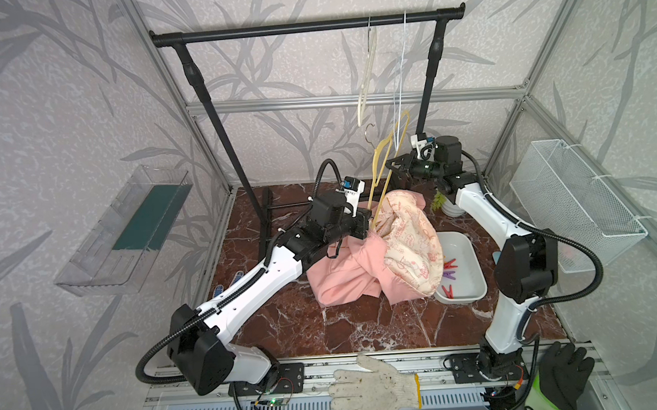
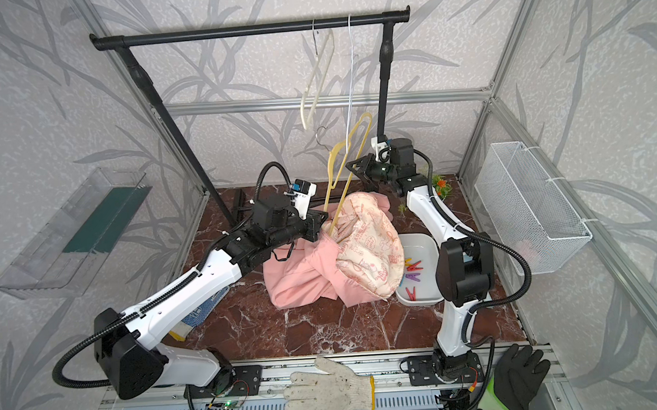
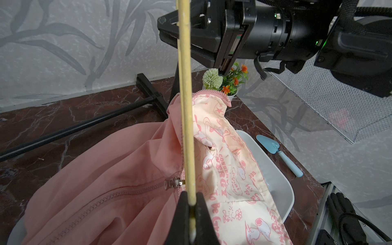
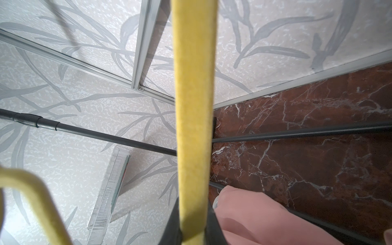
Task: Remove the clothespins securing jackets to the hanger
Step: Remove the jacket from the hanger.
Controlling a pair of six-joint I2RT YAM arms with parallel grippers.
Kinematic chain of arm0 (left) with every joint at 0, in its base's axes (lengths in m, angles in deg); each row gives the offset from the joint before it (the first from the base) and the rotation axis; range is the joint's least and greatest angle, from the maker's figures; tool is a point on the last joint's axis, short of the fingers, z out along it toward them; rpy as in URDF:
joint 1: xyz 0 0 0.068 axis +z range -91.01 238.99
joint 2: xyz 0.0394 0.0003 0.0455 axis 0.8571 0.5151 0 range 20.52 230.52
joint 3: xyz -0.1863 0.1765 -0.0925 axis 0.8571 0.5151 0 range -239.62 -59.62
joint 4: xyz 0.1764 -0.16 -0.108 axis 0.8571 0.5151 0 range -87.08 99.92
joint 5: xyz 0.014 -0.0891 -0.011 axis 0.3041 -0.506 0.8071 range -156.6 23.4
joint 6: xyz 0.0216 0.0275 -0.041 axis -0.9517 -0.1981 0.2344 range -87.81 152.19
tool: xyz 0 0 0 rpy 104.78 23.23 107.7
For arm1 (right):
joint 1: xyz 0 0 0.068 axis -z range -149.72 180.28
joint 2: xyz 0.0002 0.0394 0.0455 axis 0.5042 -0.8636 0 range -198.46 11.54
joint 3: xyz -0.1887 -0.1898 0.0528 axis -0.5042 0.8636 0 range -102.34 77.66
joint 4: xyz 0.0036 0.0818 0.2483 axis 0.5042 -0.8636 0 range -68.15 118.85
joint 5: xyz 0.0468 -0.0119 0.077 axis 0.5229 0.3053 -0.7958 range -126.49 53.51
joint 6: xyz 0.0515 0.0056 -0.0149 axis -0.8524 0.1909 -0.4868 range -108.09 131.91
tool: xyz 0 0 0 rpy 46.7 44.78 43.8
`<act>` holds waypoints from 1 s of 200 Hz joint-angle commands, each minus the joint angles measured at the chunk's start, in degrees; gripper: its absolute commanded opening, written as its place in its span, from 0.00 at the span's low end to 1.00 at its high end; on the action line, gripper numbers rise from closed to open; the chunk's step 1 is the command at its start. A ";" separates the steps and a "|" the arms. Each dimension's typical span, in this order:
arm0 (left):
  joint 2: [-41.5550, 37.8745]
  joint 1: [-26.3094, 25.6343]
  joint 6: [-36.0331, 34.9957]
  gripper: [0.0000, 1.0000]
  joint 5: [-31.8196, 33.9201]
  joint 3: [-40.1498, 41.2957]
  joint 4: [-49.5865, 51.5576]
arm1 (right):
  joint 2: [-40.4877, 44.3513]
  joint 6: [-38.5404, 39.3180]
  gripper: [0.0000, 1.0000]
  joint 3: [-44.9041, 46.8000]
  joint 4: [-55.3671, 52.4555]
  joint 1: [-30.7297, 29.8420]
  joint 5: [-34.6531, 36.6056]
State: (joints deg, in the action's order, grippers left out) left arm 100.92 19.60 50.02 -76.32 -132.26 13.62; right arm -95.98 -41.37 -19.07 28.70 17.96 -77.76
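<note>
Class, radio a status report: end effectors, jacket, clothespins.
Left end effector, right end effector shut on yellow hanger. Pink jacket heaped on table, overhanging white tray. Clothespins in tray.

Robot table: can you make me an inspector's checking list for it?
Surface: red marble tabletop, partly under cloth.
Job's things: pink jacket heaped on the tabletop; yellow hanger held above it; clothespins in the white tray.
Clutter: white glove and black glove at the front edge; flower pot at the back; blue trowel beside the tray.
Grippers: left gripper shut on the yellow hanger near the jacket; right gripper shut on it higher up.
Cables: black hoses loop out at the sides; no snag seen.
Surroundings: black rail with two empty hangers; wire basket and clear bin on the walls.
</note>
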 commanded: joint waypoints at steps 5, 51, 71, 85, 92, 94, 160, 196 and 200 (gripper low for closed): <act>-1.53 0.42 0.98 0.00 0.26 0.74 -2.06 | -1.08 -0.42 0.07 -2.51 1.85 -0.13 -0.98; -5.00 1.42 1.88 0.00 3.74 2.72 -3.30 | -1.19 2.86 0.38 -3.41 -1.27 -0.67 -1.15; -6.50 2.03 2.43 0.00 5.77 3.75 -3.69 | -1.02 4.10 0.64 -3.25 -2.12 -0.74 -1.26; -7.70 2.51 3.06 0.00 7.24 4.92 -4.48 | -0.85 5.10 0.74 -3.12 -3.07 -0.82 -1.13; -8.23 2.77 3.33 0.00 7.95 5.37 -4.84 | -0.78 5.66 0.76 -2.99 -3.53 -0.87 -1.17; -8.42 2.82 3.42 0.00 8.09 5.51 -4.93 | -0.72 5.78 0.77 -2.91 -3.63 -0.87 -1.17; -10.35 5.21 6.12 0.00 12.75 6.47 -6.61 | -0.23 9.97 0.98 -1.96 -5.88 -1.72 -2.28; -10.96 6.43 5.52 0.00 14.30 4.35 -6.71 | 0.40 13.01 0.98 -2.06 -9.11 -2.20 -1.74; -10.94 6.51 5.18 0.00 14.64 3.85 -6.42 | 0.39 13.25 0.98 -2.06 -9.39 -2.19 -1.70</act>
State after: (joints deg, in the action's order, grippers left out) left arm 92.42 25.32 55.18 -64.78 -126.10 9.70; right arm -96.46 -31.40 -20.62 22.17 16.21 -78.68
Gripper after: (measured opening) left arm 0.047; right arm 0.977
